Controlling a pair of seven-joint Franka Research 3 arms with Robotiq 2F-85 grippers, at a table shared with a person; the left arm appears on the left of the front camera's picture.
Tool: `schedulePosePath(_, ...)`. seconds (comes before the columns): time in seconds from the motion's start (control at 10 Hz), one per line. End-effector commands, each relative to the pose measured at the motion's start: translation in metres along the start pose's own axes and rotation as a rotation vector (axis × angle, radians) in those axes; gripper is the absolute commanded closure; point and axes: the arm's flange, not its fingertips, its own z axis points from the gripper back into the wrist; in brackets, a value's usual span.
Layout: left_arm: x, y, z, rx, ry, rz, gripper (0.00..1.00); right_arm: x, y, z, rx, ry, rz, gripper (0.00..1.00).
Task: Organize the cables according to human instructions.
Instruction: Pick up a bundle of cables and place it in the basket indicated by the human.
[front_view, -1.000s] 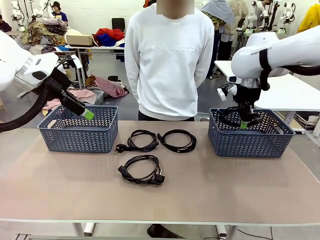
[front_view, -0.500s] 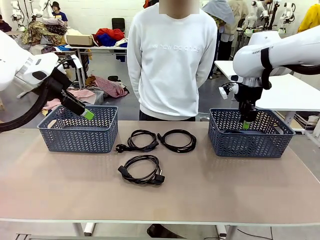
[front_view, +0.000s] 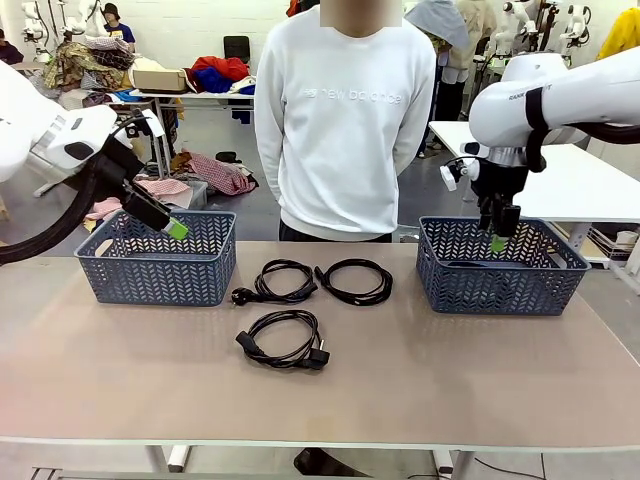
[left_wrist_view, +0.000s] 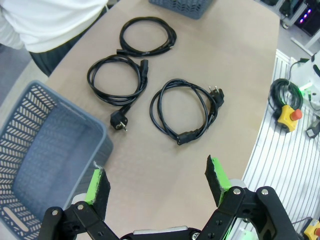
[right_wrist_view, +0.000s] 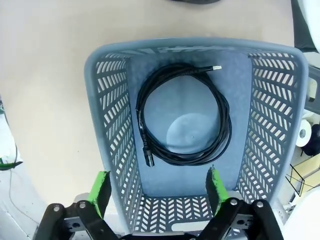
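Four cables (front_view: 283, 280), two baskets (front_view: 155, 272)

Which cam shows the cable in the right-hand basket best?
Right wrist view: it looks straight down into the basket, with the whole coiled cable visible. Front view gives a dark sliver over the rim. Left wrist view catches that basket's corner.

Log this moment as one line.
right gripper open above right grey plastic basket | coiled black cable inside | left gripper open, empty | three black cables on table

Bare tabletop (front_view: 480, 370) surrounds three cables (front_view: 283, 340) between left basket (front_view: 155, 272) and right basket (front_view: 495, 288)
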Motion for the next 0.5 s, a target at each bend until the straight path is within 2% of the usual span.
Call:
schedulePosePath(0.0,-0.0012,0.0021,0.0000,-0.020,-0.023,-0.009,0.00,0.0002,0.0014,0.0053,0.014,-0.016,-0.028,0.00)
schedulePosePath(0.3,-0.0012,0.0021,0.0000,-0.020,-0.023,-0.009,0.00,0.0024,0.0013,0.0109,0.004,-0.015,-0.072,0.00)
schedulePosePath(0.4,-0.0012,0.0021,0.0000,-0.020,-0.023,-0.009,0.00,0.0000,0.0006,0.0013,0.002,0.000,-0.011,0.00)
